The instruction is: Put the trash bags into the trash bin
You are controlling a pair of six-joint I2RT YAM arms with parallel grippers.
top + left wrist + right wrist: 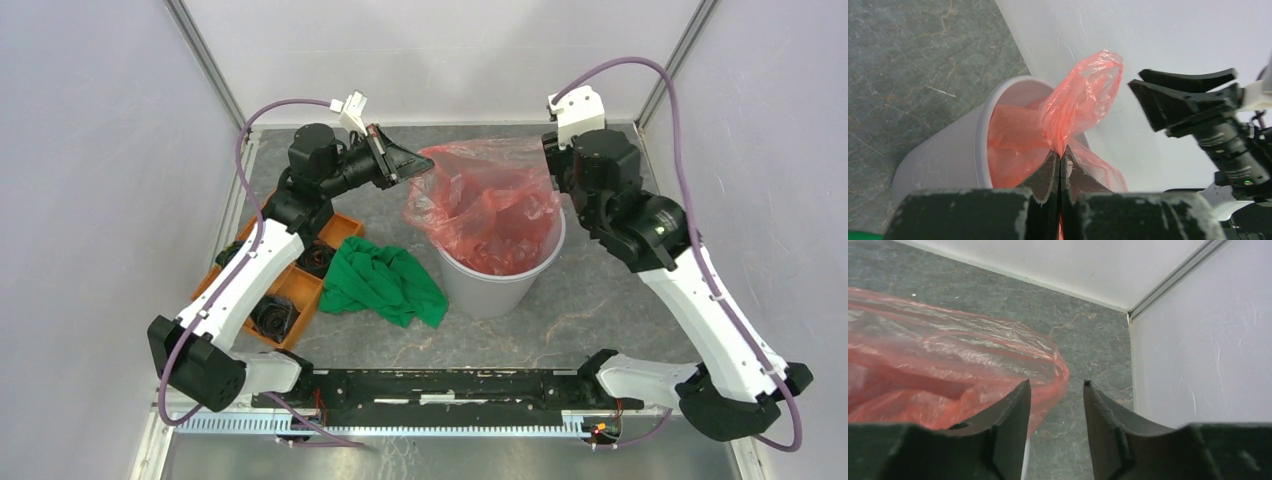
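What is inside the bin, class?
The red bag sits in the bin, its film bunched inside and rising above the rim, where the left fingers pinch it. Whatever lies under the film, including the bin's floor, is hidden.

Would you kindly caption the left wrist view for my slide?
Left gripper pinches the red trash bag sitting in the grey bin.

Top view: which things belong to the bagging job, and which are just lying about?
Job: bag, bin, left gripper shut on the bag, right gripper open.
Lying about: green cloth, orange tray, black rolls.
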